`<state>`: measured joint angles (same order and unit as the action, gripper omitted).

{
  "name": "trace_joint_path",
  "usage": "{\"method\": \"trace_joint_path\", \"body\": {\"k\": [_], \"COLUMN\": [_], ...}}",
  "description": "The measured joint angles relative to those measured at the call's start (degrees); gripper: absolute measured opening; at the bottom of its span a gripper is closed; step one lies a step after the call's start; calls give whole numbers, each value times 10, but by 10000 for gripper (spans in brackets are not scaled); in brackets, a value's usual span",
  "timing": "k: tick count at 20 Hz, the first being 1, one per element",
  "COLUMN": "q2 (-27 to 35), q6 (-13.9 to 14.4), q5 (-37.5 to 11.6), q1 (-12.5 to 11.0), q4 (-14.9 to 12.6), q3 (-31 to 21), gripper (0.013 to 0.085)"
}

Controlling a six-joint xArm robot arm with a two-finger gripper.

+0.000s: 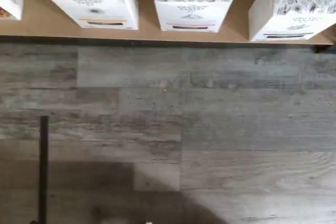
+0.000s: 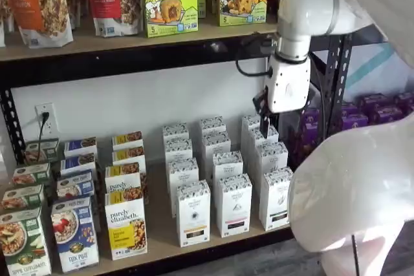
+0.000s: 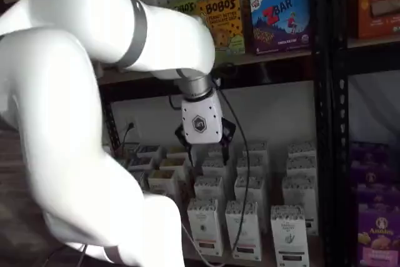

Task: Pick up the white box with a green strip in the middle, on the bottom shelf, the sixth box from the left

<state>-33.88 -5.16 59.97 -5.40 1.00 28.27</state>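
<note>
White box (image 2: 276, 197) stood at the front right of the bottom shelf (image 2: 162, 234), seen in both shelf views, fingers (image 2: 264, 121) hung above the rear cartons, apart from the box, open, floor (image 1: 210, 129) seen below.

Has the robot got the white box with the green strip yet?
Not yet. The white box stands untouched at the front of the bottom shelf. The pincer hangs above that shelf, holding nothing; it is open. Left to do: come down to the box, close on it and lift it out.
</note>
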Motion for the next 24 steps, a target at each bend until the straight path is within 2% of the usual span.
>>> {"method": "trace_joint_path", "body": {"k": [3, 5, 7, 9, 11, 12, 15, 17, 20, 23, 24], "q2": [22, 39, 62, 83, 109, 122, 164, 196, 249, 300, 318], "q6": [11, 28, 26, 47, 87, 91, 81, 89, 85, 89, 73], "q5": [-58, -94, -121, -153, -196, -217, -272, -303, -330, -359, -380], "q1": [7, 15, 16, 21, 27, 27, 24, 24, 26, 27, 27], "q4": [-9, -25, -18, -40, -85, -88, -74, -82, -73, -77, -59], "q3": [-28, -44, -55, -67, -80, -85, -93, -92, -81, -66, -63], "gripper": [850, 850, 850, 850, 850, 850, 850, 850, 850, 850, 850]}}
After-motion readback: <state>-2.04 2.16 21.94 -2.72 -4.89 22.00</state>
